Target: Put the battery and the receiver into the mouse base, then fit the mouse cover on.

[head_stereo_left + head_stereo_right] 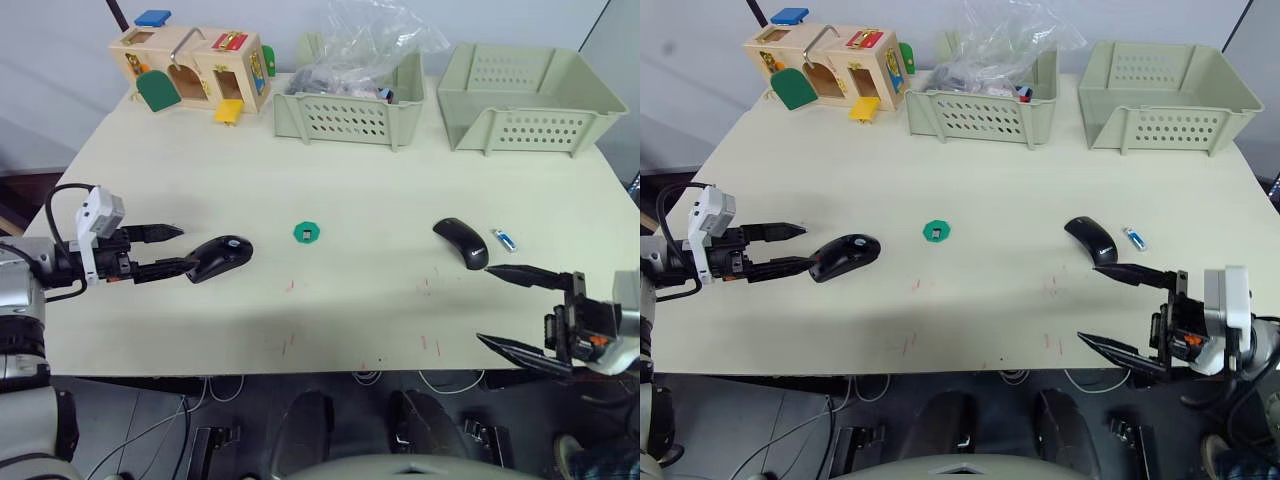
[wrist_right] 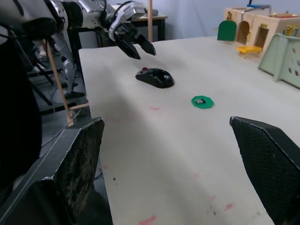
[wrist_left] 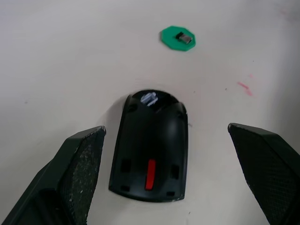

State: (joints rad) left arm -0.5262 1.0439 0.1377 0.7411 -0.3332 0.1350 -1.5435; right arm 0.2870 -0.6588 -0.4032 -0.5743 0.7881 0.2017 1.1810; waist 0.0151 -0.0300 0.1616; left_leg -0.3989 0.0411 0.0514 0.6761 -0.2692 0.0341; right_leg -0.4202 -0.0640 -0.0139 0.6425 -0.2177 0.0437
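The left end effector (image 1: 170, 248) lay low over the tabletop (image 1: 340, 170) with its two black fingers spread apart, released and grasping nothing. The mouse base (image 1: 220, 257) sat just ahead of its fingertips, partly between them; in the left wrist view the base lay in the gap between the two fingers, its red patch toward the wrist and its rounded end away, touching neither finger. Farther out along the same line, beyond the base, a green scalloped disc (image 1: 307, 233) lay flat on the tabletop with the receiver (image 3: 182, 37) resting on top of it, a tiny dark square piece.

The right end effector (image 1: 505, 308) hung at the near edge of the tabletop, its fingers also wide apart and empty. The mouse cover (image 1: 461, 242), a plain glossy black shell, lay just beyond its upper fingertip, close to it but apart. The battery (image 1: 505, 240), a small blue-and-silver stick, lay just beside the cover on its outer side, a little ahead of that end effector. In the right wrist view the left end effector showed far across the tabletop, poised by the mouse base with the green disc nearer.

Well away from both end effectors, along the far edge of the tabletop, stood a wooden latch-board box (image 1: 192, 68) with coloured doors, a pale green basket (image 1: 345, 112) holding a crumpled clear plastic bag (image 1: 370, 38), and a second pale green basket (image 1: 525, 90) beside it.
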